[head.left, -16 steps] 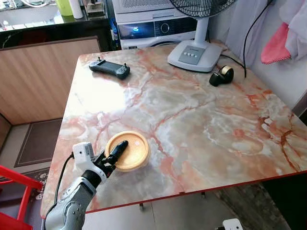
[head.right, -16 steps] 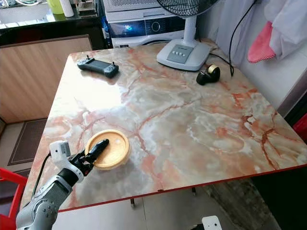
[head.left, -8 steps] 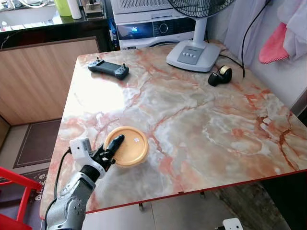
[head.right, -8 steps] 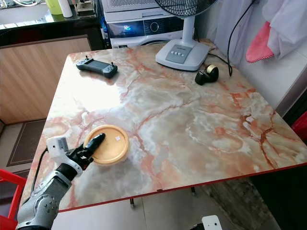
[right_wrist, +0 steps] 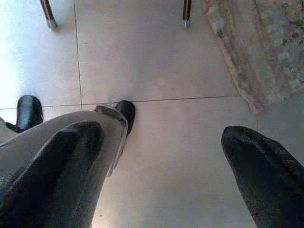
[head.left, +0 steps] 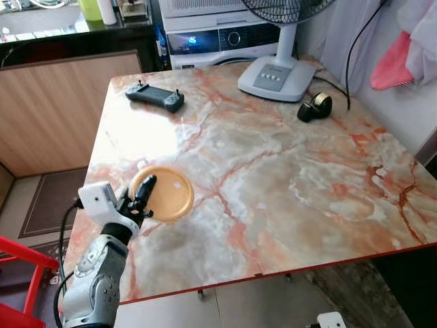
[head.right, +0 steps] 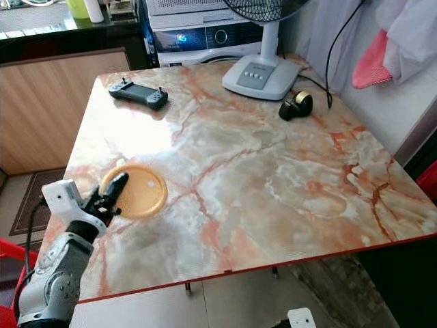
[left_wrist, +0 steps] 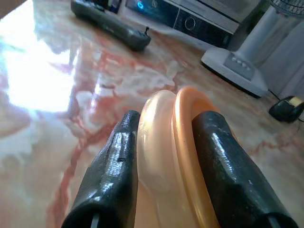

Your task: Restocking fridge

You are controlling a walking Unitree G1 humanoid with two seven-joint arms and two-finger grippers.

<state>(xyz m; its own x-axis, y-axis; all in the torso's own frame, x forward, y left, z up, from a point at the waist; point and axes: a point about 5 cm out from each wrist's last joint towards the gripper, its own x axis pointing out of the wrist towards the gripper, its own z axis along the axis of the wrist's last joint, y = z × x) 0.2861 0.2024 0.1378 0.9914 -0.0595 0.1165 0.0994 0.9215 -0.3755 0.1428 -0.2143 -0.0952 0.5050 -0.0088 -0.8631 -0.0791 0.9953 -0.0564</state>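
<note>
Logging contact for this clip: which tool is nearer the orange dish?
Left. The left tool is clamped on the orange dish rim at the table's near-left; the right tool hangs open over the floor.

We note the left claw point(head.left: 142, 197) has lifted and carried the orange lid point(head.left: 164, 193) left and slightly farther across the desk point(head.left: 287, 171) | lid now nearer the desk's left edge | claw still clamped on its rim

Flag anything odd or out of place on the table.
Nothing spilled or broken. The orange lid is held up near the table's left edge, its rim pinched by the left gripper. A game controller, a fan base and a tape roll stand at the far end, odd for a fridge restock.
</note>
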